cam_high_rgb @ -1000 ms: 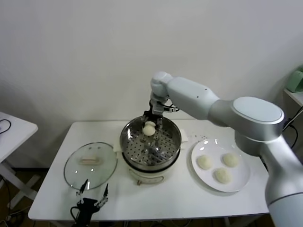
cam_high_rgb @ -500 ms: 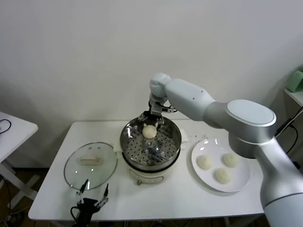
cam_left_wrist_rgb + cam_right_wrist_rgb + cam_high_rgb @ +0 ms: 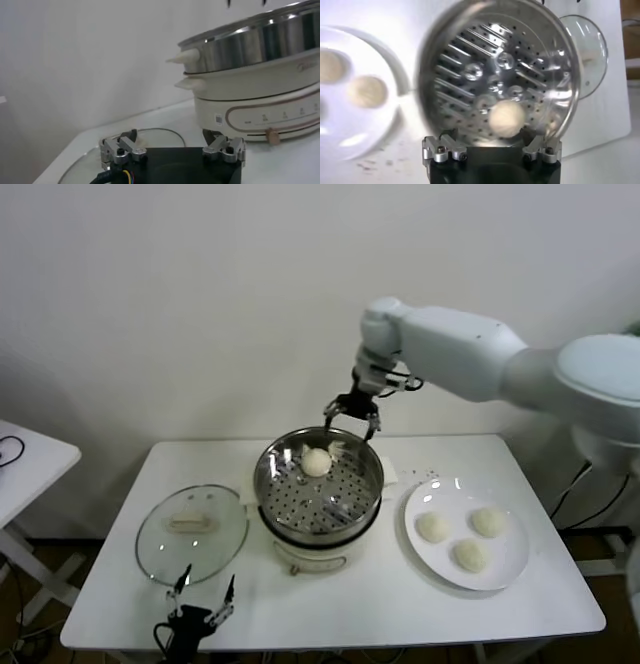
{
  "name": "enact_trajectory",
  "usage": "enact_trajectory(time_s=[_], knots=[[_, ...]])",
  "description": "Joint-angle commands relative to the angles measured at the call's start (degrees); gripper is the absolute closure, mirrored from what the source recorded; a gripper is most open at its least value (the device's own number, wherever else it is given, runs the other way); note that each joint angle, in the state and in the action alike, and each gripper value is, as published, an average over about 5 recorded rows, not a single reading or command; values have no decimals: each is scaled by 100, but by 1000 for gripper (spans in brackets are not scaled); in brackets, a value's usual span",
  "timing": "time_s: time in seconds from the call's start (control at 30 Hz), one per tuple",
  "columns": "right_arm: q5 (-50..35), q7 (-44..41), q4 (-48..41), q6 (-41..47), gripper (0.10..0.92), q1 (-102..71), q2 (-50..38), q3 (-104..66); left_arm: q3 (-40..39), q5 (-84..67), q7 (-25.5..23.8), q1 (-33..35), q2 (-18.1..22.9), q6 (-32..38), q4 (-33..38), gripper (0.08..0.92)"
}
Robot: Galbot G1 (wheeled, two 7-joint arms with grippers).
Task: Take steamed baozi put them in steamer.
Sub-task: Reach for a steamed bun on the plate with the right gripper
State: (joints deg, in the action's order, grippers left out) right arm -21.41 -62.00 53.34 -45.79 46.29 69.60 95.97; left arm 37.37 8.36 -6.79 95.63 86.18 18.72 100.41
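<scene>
Since the earlier frame the right gripper [image 3: 352,413] has risen clear of the round shiny steel steamer basket [image 3: 318,446] and now hangs above its far rim, fingers [image 3: 372,422] spread wide and holding nothing. One small cream-white steamed bun [image 3: 316,462] lies released on the perforated floor toward the back of the basket; the right wrist view shows the same bun [image 3: 506,118] resting on the holes, touching no fingers. Steamer sits on a cream-white electric cooker base [image 3: 260,102] at mid desk [image 3: 340,604]. Three more cream-white buns [image 3: 432,527] lie on a flat white plate [image 3: 505,569] just right of the cooker. Round glass lid with cream handle [image 3: 190,525] lies flat to the cooker's left. Left gripper [image 3: 200,609] is parked low at the near desk edge by the lid, fingers [image 3: 120,148] spread open, empty.
</scene>
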Motion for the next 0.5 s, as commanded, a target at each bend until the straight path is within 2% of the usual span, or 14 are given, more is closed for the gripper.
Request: enact_trajectory(time_s=[0.03,0.23,0.5], knots=[[-1079,320,1177,3293,203,924,-1642,1550,-9,11,-1,-5,5,2,-2,177],[-1362,650,1729,4048,203,792,-2284,1710,-35,24,-13,-28,8,-4,-5,177],[-1827,1192,2585,5565,203,311,-2811,1485,-22,8,-10,-70,6,3,-12,177]])
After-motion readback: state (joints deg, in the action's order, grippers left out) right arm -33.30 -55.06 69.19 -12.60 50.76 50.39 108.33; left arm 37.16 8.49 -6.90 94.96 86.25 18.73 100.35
